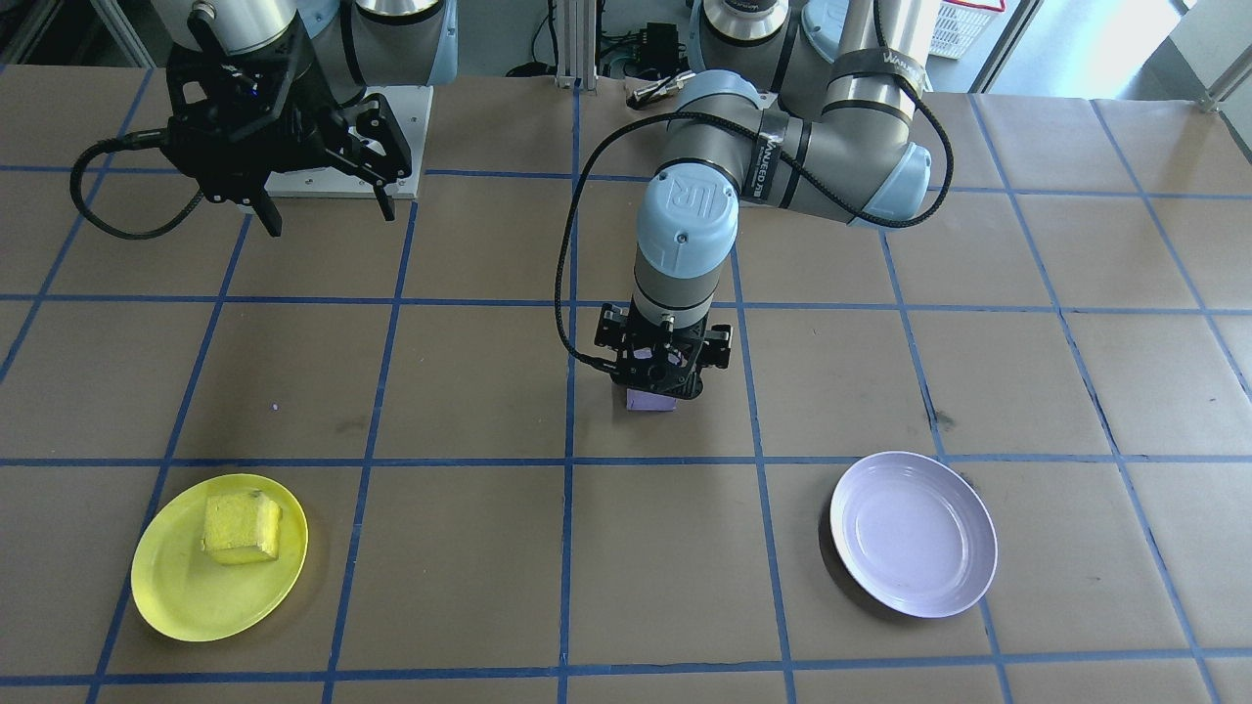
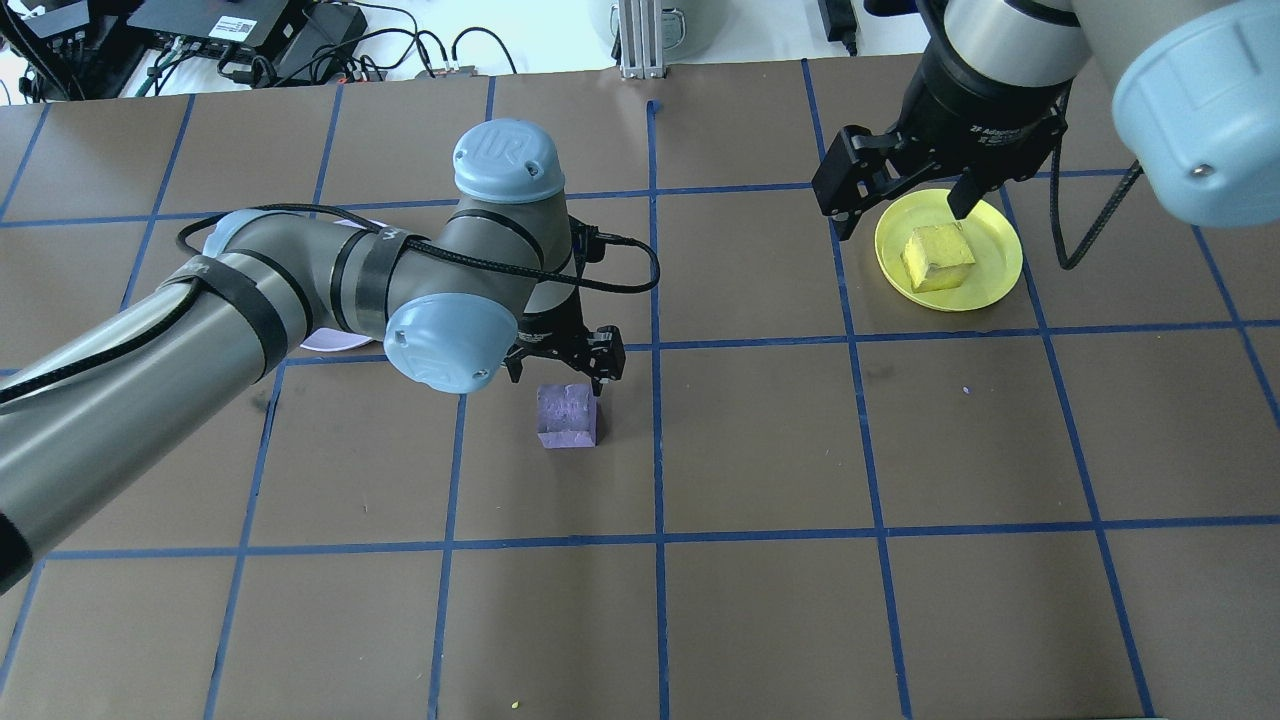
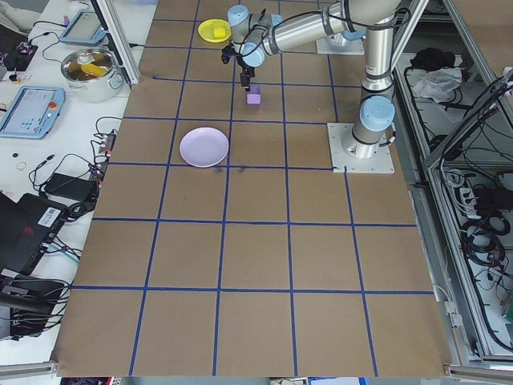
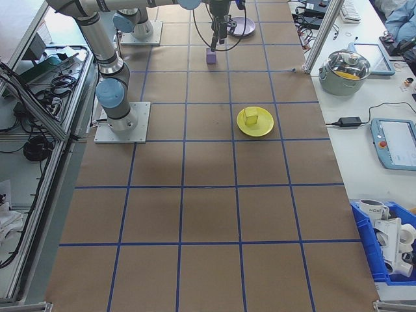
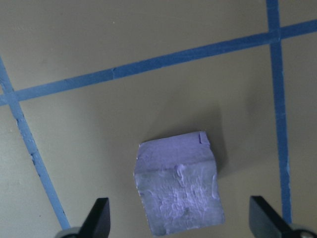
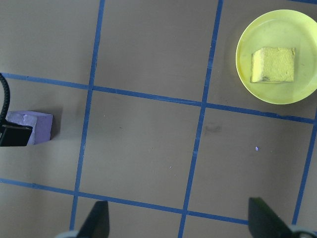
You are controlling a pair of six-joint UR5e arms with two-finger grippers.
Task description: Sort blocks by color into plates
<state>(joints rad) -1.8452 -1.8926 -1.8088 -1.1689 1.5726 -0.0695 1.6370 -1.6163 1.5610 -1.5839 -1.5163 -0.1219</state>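
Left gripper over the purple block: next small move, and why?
Probably lower the left gripper straight down, then close. Its fingers are open and hang above the purple block, which sits on the table, ungripped. The lavender plate is empty.

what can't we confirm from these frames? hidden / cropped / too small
- Lavender plate: overhead view, mostly behind the left arm; only slivers show.
- Purple block: front-facing view, top covered by the left claw.
- Left claw fingers: wrist view, cut off by the bottom edge.
- Yellow block: left side view, too small for detail.
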